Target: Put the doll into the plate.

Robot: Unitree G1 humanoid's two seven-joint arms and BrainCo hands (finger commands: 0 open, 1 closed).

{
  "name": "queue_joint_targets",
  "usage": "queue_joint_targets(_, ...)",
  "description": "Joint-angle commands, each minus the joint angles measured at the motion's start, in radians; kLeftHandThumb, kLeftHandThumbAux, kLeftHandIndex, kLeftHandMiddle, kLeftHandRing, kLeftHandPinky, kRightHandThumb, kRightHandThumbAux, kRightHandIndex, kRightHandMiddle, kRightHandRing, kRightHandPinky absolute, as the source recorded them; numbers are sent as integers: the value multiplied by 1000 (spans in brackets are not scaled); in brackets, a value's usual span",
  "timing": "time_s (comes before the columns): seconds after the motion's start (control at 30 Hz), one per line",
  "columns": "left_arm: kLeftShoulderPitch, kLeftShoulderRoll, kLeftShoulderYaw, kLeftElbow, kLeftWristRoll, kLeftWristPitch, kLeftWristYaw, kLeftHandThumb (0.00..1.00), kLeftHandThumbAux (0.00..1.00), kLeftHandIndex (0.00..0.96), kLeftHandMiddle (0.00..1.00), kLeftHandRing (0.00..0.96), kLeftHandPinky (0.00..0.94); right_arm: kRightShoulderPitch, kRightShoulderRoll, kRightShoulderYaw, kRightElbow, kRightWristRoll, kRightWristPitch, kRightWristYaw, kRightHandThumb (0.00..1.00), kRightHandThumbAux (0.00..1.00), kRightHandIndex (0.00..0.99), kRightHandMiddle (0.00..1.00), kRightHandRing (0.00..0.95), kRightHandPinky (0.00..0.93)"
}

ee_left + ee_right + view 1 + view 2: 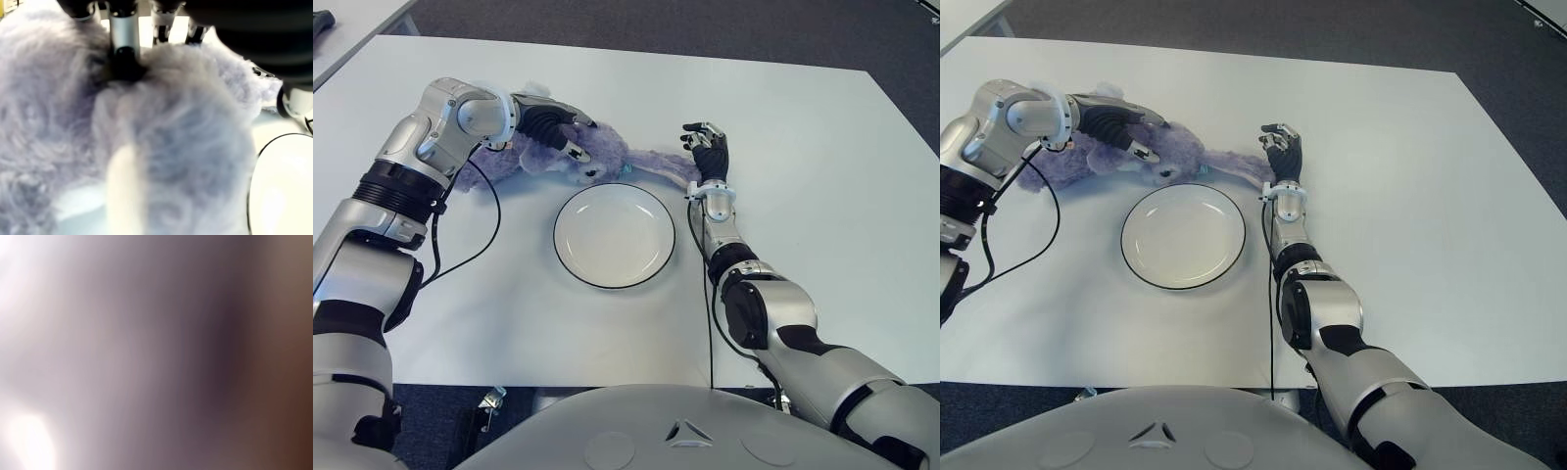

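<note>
A broad white table filled most of the scene, its surface evenly lit; dark grey carpeted floor lay beyond its far edge and along the right side; the corner of a second pale table stood at the far left, apart from the first.

Right wrist view: wholly blurred, nothing legible. Doll middle hidden under left hand; grip unclear.

Probably a lab: bare white table.
</note>
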Motion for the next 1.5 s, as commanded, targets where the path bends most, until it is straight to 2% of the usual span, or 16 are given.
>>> queue_joint_targets(0.03,83,-42,-45,141,50,-72,86,263,311,0,0,0,0,226,28,-2,121,0,65,-5,721,730,415,349,389,329)
queue_joint_targets(0.17,96,-51,-57,185,104,-75,202,320,326,0,0,0,2,226,26,0,121,-3,64,-6,722,731,415,346,395,336)
queue_joint_targets(0.23,103,-55,-72,189,154,-57,284,401,333,0,0,0,60,227,26,0,121,-2,62,-5,723,731,415,344,391,327)
queue_joint_targets(0.27,106,-58,-81,193,181,-49,325,450,335,0,0,0,125,228,26,-1,120,-2,61,-4,722,731,414,342,380,309)
queue_joint_targets(0.3,112,-62,-96,196,222,-29,384,458,336,0,0,0,136,228,26,-1,120,-2,60,-6,722,731,414,342,378,306)
queue_joint_targets(0.33,116,-65,-106,199,250,-15,424,508,329,0,0,8,128,229,26,-1,120,-2,60,-7,720,731,414,340,367,306)
queue_joint_targets(0.47,116,-67,-117,200,295,14,481,568,321,0,0,4,122,229,26,1,121,-5,62,-11,721,732,414,337,369,308)
queue_joint_targets(0.57,95,-84,-155,245,356,56,521,558,300,0,0,0,87,229,26,5,121,-9,58,-20,723,731,415,338,376,315)
queue_joint_targets(0.83,27,-148,-233,442,439,115,593,530,241,0,0,0,98,229,27,10,119,-13,51,-27,723,731,415,344,385,302)
queue_joint_targets(1.07,-4,-178,-272,520,452,113,619,513,204,0,0,0,127,232,29,10,118,-12,48,-26,723,731,415,345,394,328)
queue_joint_targets(1.23,-19,-246,-294,619,450,141,679,530,192,0,0,0,127,234,30,8,118,-9,44,-26,724,731,415,340,390,331)
queue_joint_targets(1.5,-15,-278,-293,689,428,131,773,518,173,0,0,0,144,236,31,6,117,-7,37,-26,724,731,414,338,394,330)
